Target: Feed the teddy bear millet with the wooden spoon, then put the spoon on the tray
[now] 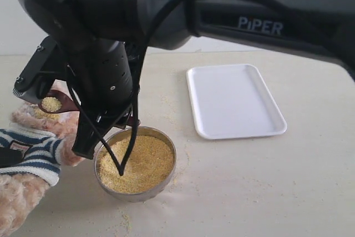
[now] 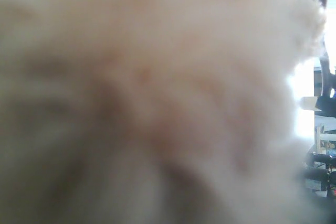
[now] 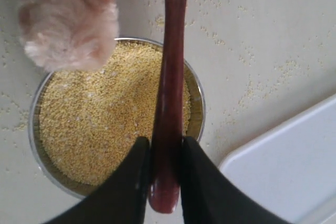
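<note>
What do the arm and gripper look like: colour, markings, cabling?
Right arm: dark grey-black housing, white PiPER lettering, black cables looped outside it. Right gripper: smooth black tapered fingers. Left arm not visible; its camera shows only blurred teddy bear fur.

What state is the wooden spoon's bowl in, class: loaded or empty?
Loaded: the wooden spoon carries a small heap of millet in its bowl, beside the teddy bear.

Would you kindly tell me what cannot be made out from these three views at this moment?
- The left hand: left wrist view, filled by blurred fur of the teddy bear; no hand shows.
- Bear's face: exterior view, mostly behind the right arm and cut by the left edge.
- Bowl of the wooden spoon: right wrist view, runs past the frame edge; only the handle shows in the right hand.
</note>
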Tool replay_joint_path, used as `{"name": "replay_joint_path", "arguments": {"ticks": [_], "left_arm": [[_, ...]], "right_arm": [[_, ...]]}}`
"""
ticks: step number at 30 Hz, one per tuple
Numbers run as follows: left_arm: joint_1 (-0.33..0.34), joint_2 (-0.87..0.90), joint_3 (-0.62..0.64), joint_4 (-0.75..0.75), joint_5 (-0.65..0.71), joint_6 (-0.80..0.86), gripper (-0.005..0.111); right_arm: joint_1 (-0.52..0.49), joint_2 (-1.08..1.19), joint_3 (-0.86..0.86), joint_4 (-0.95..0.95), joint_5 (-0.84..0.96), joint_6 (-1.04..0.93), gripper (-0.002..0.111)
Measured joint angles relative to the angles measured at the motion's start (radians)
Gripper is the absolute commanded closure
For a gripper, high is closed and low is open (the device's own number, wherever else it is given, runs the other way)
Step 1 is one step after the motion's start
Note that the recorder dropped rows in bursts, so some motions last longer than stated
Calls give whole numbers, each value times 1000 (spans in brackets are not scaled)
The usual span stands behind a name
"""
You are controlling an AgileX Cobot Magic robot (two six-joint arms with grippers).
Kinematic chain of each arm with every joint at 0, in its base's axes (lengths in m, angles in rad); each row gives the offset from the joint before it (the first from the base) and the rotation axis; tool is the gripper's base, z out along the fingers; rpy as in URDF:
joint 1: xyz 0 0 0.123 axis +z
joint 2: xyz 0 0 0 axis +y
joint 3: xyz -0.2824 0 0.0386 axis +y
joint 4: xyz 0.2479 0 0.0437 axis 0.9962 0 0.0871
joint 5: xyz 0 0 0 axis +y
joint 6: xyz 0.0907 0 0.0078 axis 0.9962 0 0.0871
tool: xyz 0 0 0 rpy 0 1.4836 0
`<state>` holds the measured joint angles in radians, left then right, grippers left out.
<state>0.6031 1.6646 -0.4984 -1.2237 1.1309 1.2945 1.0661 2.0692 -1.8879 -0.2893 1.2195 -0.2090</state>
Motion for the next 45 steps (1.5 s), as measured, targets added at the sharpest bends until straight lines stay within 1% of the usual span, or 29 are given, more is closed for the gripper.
{"name": "replay_joint_path", "arguments": {"ticks": [12, 20, 31, 45], "left_arm": [[0, 0, 0, 0, 0, 0, 102], [0, 0, 0, 0, 0, 0, 102], [0, 0, 0, 0, 0, 0, 102], [0, 0, 0, 0, 0, 0, 102]], "right_arm": [[1, 15, -4, -81, 0, 0, 108], [35, 68, -62, -114, -15, 0, 108], [101, 92, -64, -366, -15, 37, 108], [141, 124, -64, -483, -5, 107, 108]]}}
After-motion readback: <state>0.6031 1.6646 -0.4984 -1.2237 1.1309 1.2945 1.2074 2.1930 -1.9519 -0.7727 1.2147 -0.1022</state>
